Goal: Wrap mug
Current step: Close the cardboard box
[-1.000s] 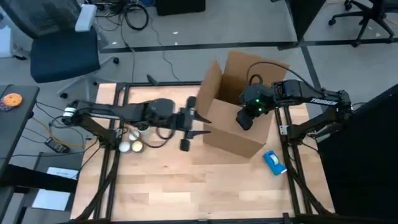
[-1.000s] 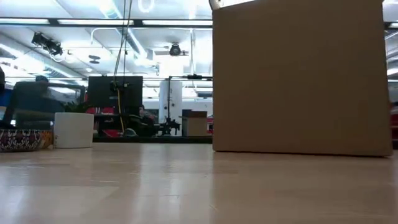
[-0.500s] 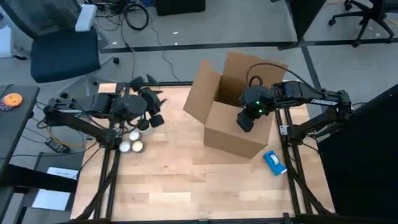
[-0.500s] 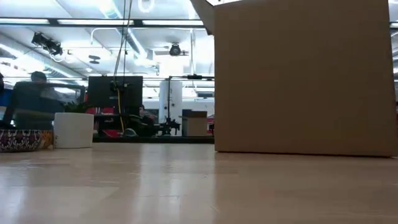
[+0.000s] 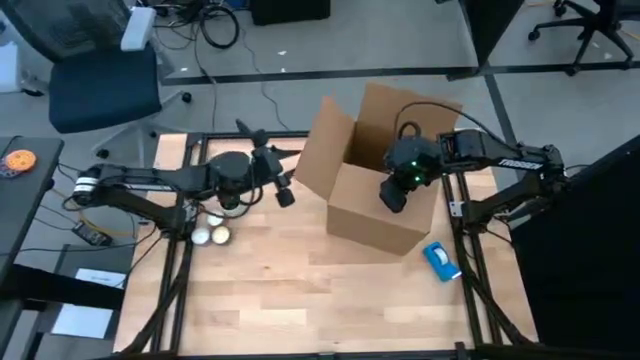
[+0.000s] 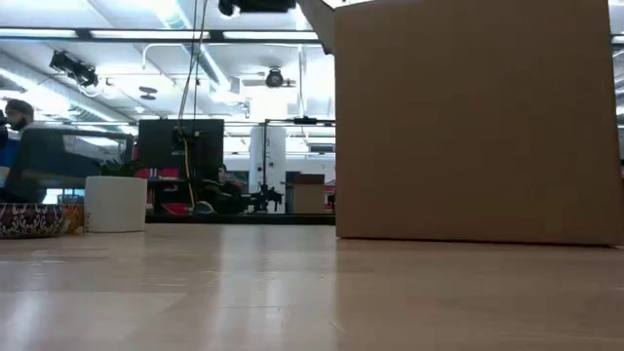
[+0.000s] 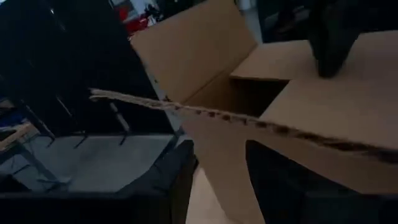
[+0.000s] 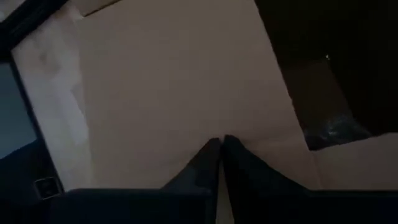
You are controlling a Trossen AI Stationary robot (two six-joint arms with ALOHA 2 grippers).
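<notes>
A brown cardboard box [image 5: 375, 190] stands at the table's right middle with its flaps open. The left flap [image 5: 322, 148] slants out toward the table's left. My left gripper [image 5: 282, 188] hovers open just left of that flap. In the left wrist view the flap's edge [image 7: 205, 112] runs past the fingers; I cannot tell if they touch it. My right gripper [image 5: 392, 195] is shut over the box's near flap. The mug is hidden. Something shiny [image 8: 336, 130] lies inside the box. My right gripper presses its shut fingertips [image 8: 211, 152] on the flat face of the box's near flap [image 8: 180, 93], which is folded in over the opening. The fingers come from above, pointing down. The box stands on the table.
A few white round things [image 5: 210, 232] lie at the table's left, under my left arm. The low view shows a white pot [image 6: 115, 203] and a patterned bowl [image 6: 29, 219] there. A blue object [image 5: 440, 260] lies near the box's right front corner. The near half of the table [image 5: 300, 300] is bare wood.
My left gripper has let go of the box's left flap, drawn back toward the table's left edge, then come back toward the box. The left flap, held up a second ago, has swung outward to the left. The box has shifted slightly.
</notes>
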